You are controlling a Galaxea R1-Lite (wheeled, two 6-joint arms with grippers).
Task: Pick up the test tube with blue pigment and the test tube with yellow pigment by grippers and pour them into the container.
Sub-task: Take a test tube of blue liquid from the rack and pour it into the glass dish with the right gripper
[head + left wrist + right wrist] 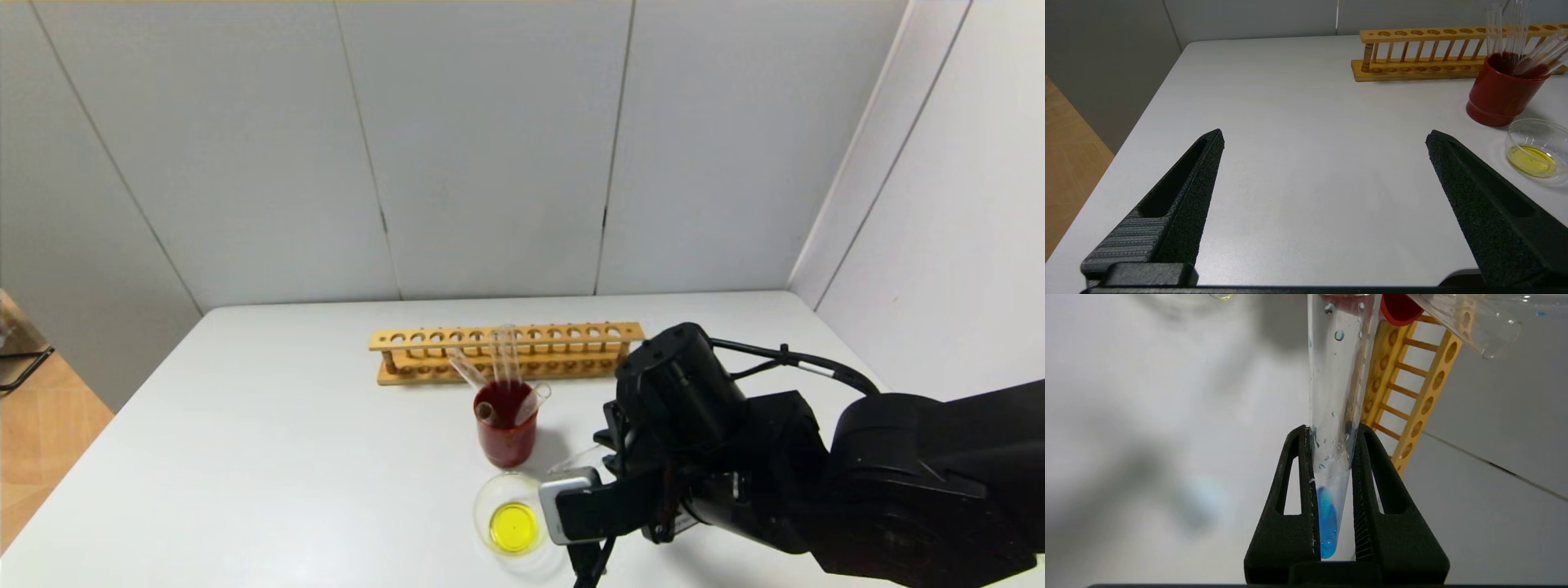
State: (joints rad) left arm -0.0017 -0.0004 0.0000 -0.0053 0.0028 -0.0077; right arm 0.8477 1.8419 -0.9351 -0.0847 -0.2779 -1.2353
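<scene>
- My left gripper (1323, 171) hangs over bare table (269, 425) on the left side, jaws spread wide with nothing between them. From its wrist view the work sits well off to one side, so I judge this arm the farther one and out of the coming move.
- The wooden rack (506, 351) lies along the back of the table, and just in front of it stands the taller opaque red beaker (506, 433) with several plain tubes leaning in it.
- The container (513, 514) sits near the front edge, just in front of the red beaker. It already holds a yellow pool — I can't pick out the test tube with yellow pigment among the leaning tubes.
- My right gripper (1334, 457) is just beside the container on its right, jaws narrow and clamped on the test tube with blue pigment (1331, 457).
- What the pour turns on — the tube's long axis runs straight out from the jaws. The blue sits at the rounded end, down between the fingers (1286, 522), and the open end points away toward the container.
- In the head view the tube's mouth seems to sit near the container's right rim. I judge the tube must tip further, mouth down over the rim, before the blue runs.
</scene>
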